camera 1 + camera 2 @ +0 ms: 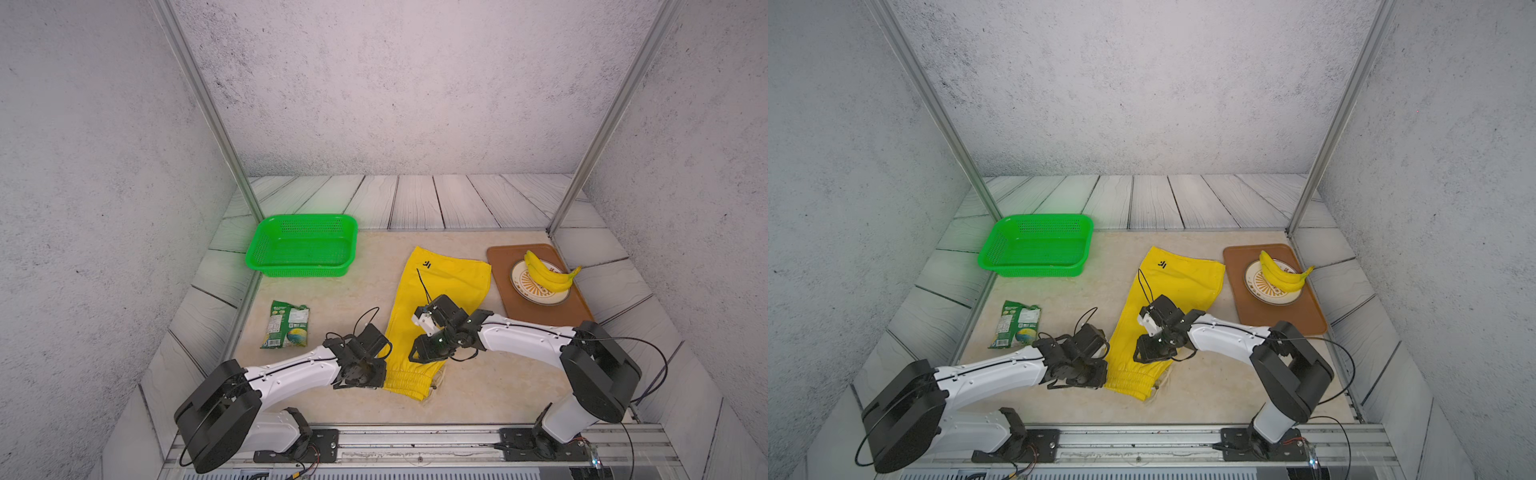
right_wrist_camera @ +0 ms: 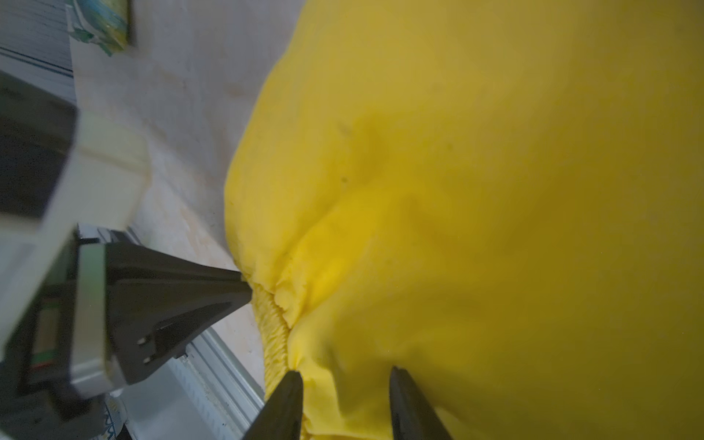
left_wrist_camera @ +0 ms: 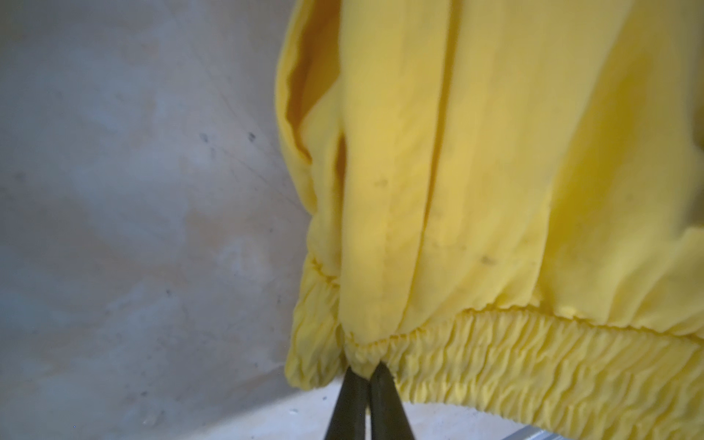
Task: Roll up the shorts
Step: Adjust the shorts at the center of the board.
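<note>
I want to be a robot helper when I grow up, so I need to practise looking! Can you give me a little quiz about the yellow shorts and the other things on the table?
1. True or false: the left gripper is shut on the waistband of the shorts.
2. What lies on the plate? A) an apple B) bananas C) a cup
3. What colour is the basket?

Key: 1 true; 2 B; 3 green.
</note>
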